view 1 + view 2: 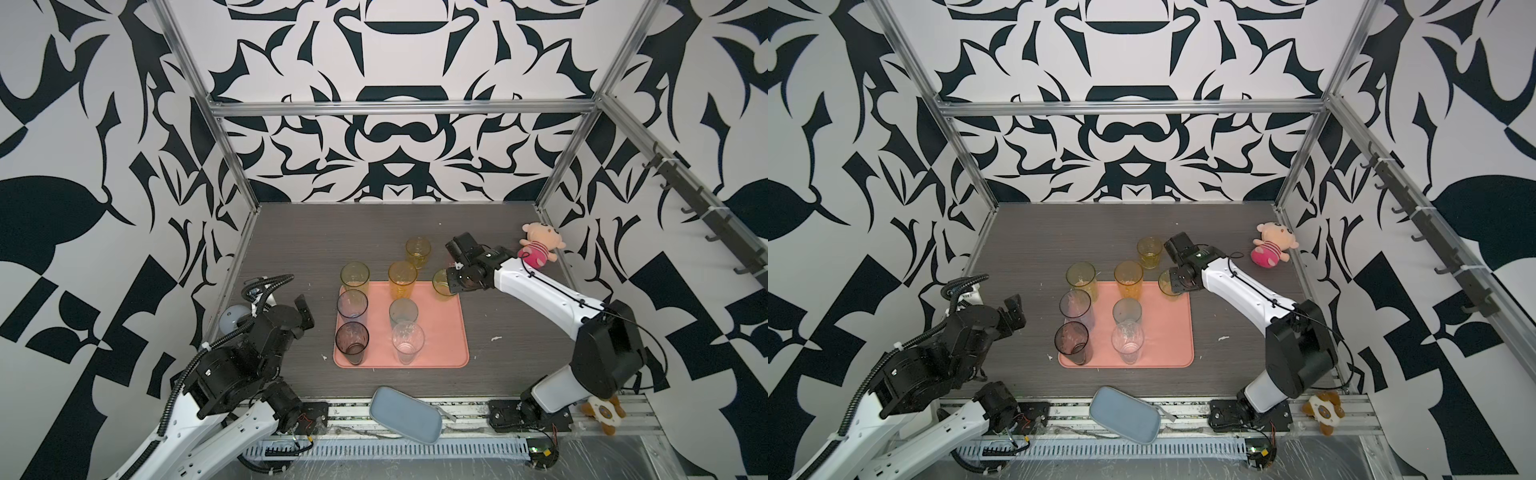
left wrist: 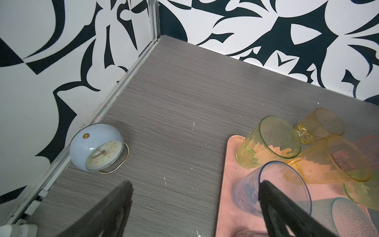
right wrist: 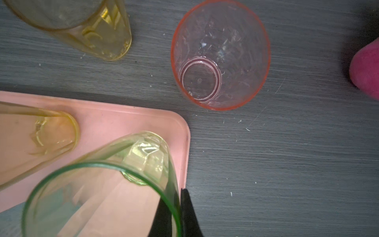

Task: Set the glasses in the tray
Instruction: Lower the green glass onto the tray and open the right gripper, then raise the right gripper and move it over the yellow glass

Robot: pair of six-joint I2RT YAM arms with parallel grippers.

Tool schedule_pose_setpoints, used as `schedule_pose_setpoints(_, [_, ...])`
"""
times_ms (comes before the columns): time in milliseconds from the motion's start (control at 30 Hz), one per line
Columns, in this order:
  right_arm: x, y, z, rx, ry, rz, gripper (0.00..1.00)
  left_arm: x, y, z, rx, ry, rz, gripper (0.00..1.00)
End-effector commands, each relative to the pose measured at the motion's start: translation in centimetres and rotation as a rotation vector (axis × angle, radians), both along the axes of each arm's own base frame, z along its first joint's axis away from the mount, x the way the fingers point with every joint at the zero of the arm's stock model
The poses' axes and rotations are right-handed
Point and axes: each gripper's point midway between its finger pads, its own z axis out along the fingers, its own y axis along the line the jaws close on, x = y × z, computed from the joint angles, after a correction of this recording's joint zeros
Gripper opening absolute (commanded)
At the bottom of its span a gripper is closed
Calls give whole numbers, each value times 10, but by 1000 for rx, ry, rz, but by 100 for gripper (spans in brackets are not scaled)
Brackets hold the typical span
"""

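Right gripper (image 3: 178,198) clamps the rim of the green glass (image 3: 143,156), one finger inside, holding it mouth-up at the far right corner of the tray (image 1: 440,336); left gripper (image 2: 195,184) sits left, jaws apart, out of the way.

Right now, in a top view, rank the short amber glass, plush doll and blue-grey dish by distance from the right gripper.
1. Short amber glass, just behind the right gripper.
2. Plush doll, by the right wall.
3. Blue-grey dish, at the front edge.

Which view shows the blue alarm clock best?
The left wrist view: the alarm clock shows whole, dial visible. In a top view only its dome shows behind the left arm; the right wrist view misses it.
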Motion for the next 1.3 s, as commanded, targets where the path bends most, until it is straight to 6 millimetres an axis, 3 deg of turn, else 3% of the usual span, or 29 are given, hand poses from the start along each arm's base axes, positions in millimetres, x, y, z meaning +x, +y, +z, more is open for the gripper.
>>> schedule_pose_setpoints(0, [7,5,0,53,-12,-16,0,-2,2,-7,17,20,9,99])
schedule_pose_setpoints(333, [8,3,-22,64,46,-36,0,-2,2,-7,16,21,4,99])
schedule_pose_setpoints(600, [9,4,-29,78,81,-55,26,-2,2,-6,14,18,4,100])
schedule_pose_setpoints(967, [16,6,7,95,21,-52,49,-3,2,-5,1,11,-2,99])
schedule_pose_setpoints(1267, [28,13,52,135,-65,-23,54,-3,2,-5,2,9,-6,99])
